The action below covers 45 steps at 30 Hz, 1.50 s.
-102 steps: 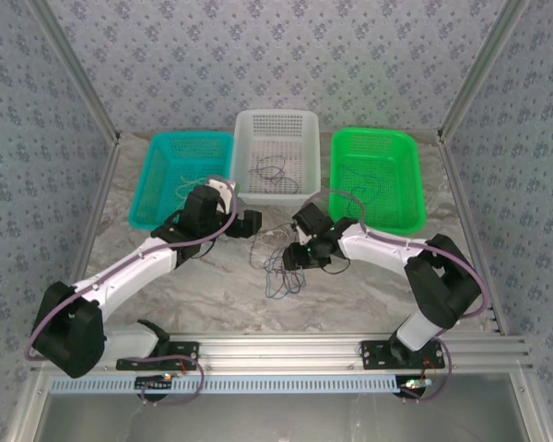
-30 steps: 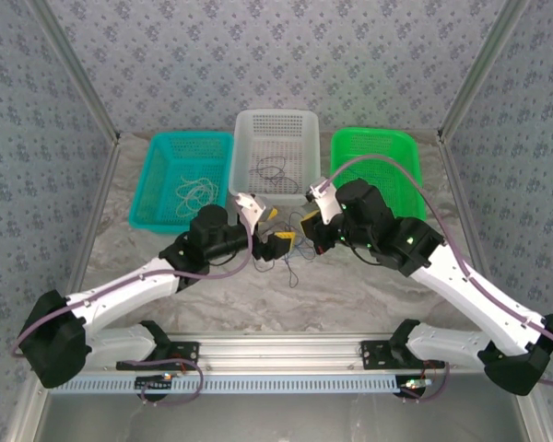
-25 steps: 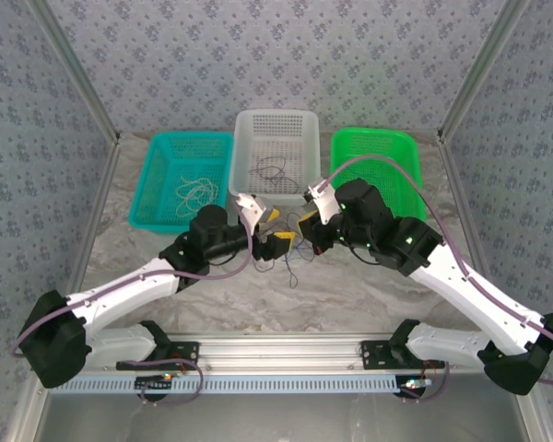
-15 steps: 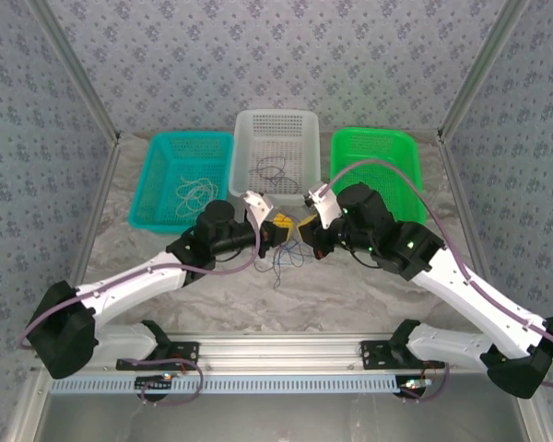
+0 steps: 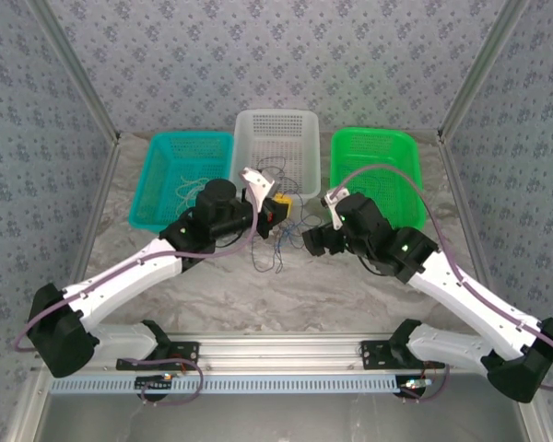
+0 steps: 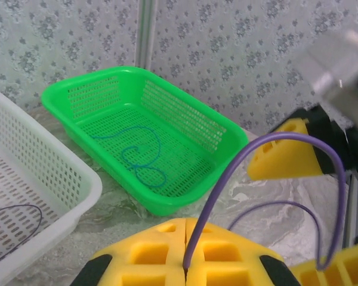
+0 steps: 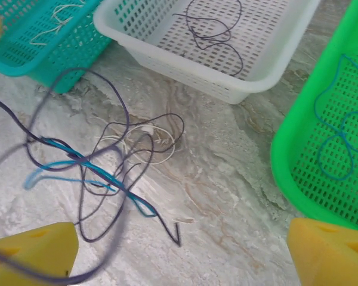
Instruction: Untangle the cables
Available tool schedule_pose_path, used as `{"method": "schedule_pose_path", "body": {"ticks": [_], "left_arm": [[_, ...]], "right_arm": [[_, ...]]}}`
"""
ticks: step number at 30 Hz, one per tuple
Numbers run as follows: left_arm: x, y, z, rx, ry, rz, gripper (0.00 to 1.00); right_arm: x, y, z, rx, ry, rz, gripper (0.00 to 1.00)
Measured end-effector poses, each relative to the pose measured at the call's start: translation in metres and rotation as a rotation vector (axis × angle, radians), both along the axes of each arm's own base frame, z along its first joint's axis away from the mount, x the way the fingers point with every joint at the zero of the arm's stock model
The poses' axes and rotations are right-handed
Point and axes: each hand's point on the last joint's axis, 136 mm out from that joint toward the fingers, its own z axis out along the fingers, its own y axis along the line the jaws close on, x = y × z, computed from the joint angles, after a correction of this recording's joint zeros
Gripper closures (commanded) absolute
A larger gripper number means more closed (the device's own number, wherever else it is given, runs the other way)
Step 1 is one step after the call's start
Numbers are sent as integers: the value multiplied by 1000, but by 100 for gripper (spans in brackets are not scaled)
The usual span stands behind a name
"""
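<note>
The left pincer (image 6: 186,262) clenches a purple cable (image 6: 224,185) arching rightward; the right pincer (image 7: 179,247) hangs released just above the tangle (image 7: 116,161).

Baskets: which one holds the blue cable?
The green basket on the right; a thin blue cable loops on its floor. The white basket holds a dark cable, the teal basket a whitish one.

— Where does your top view sit?
— High above and behind the arm bases (image 5: 276,352), looking down on the white basket (image 5: 275,114) from afar.
— And your wrist views?
— Both are low and close. Left faces the green basket (image 6: 194,156) right of it. Right looks down at the cables (image 7: 116,158) before it. All three share that basket.
</note>
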Motion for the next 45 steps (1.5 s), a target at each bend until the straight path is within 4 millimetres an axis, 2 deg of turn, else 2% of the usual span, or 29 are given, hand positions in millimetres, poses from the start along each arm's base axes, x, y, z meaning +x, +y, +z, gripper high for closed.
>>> {"method": "schedule_pose_path", "body": {"ticks": [4,9,13,16,26,33,38,41,45], "left_arm": [[4,0,-7,1,54,28,100],[7,-1,-20,12,118,58,100],[12,3,-31,39,165,109,100],[19,5,-31,41,182,148,100],[26,2,-47,85,262,189,100],[15,-7,-46,72,283,157,100],[12,-6,-42,69,279,152,100],[8,-4,-30,44,263,145,100],[1,-5,-12,-3,238,122,100]], "right_arm": [[-2,-5,-16,52,-10,-49,5],[3,7,-27,142,-35,-81,6],[6,22,-14,219,-86,-75,6],[8,28,-4,256,-119,-71,6],[6,18,0,267,-174,-112,7],[14,28,-17,252,-139,-128,8],[19,27,-16,257,-150,-142,8],[27,25,-14,267,-163,-165,10],[37,27,-23,254,-159,-196,11]]}}
